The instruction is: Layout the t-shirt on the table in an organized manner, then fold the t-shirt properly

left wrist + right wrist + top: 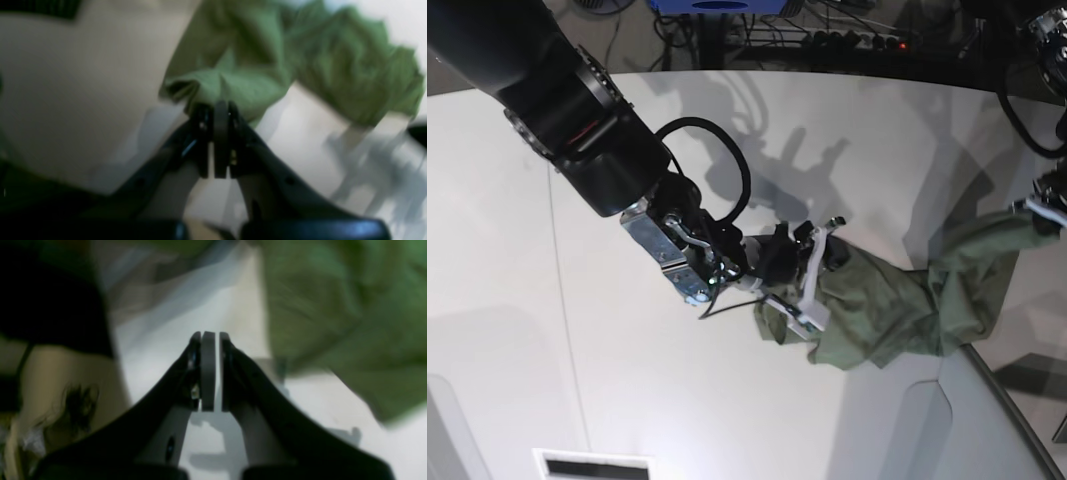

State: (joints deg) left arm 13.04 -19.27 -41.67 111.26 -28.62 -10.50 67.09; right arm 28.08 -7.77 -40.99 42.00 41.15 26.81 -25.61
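Both wrist views are dim and motion-blurred; base view is sharp, with arm shadows toward 1 o'clock.

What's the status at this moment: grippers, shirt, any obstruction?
Left gripper shut on the t-shirt, lifting one end. Right gripper shut, empty, beside the cloth. Shirt bunched, partly on the table. Nothing blocking.

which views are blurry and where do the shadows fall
Left wrist: olive-green cotton t-shirt smeared, pincer sharper. Right wrist: shirt streaked. Base: sharp, arm shadows across the smooth white tabletop.
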